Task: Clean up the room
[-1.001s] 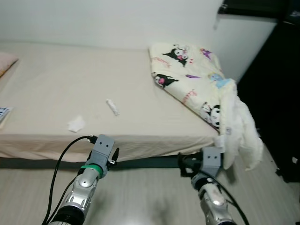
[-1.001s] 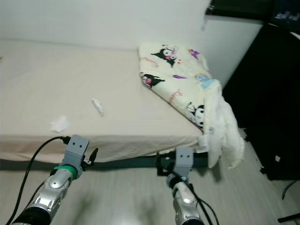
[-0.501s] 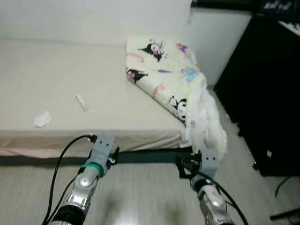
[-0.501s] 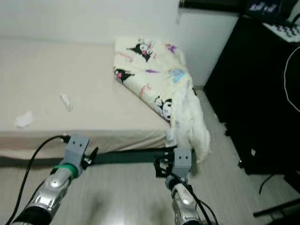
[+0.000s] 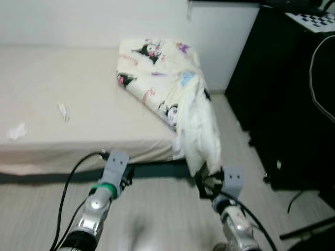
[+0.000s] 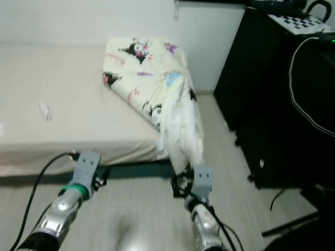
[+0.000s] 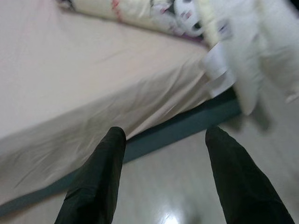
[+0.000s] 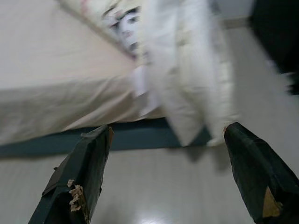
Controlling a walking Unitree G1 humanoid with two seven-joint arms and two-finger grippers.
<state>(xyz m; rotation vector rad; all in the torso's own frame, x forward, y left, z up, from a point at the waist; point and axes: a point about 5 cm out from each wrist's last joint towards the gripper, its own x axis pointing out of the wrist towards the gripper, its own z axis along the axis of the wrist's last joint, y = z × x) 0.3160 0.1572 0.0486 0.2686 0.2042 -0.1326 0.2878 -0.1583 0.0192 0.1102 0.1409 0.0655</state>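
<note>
A cream bed (image 5: pixel 78 138) lies ahead. On its near right corner is a cartoon-print blanket (image 5: pixel 154 78), with one end hanging over the mattress edge (image 5: pixel 201 130). A small rolled tissue (image 5: pixel 63 110) and a crumpled tissue (image 5: pixel 17 132) rest on the sheet at the left. My left gripper (image 7: pixel 163 133) is held low before the bed's side, open and holding nothing. My right gripper (image 8: pixel 168 128) is open too and points at the hanging blanket end (image 8: pixel 187 79), clear of it.
A tall black cabinet (image 5: pixel 282 94) stands at the right, with cables (image 5: pixel 316 78) draped on it and a checkerboard (image 5: pixel 309 18) on top. Pale wooden floor (image 5: pixel 157 219) runs between the bed and the cabinet. A white wall backs the bed.
The whole picture has slid left, so the camera has moved right. The cabinet has come further into view. Both arms hold the same pose with open fingers.
</note>
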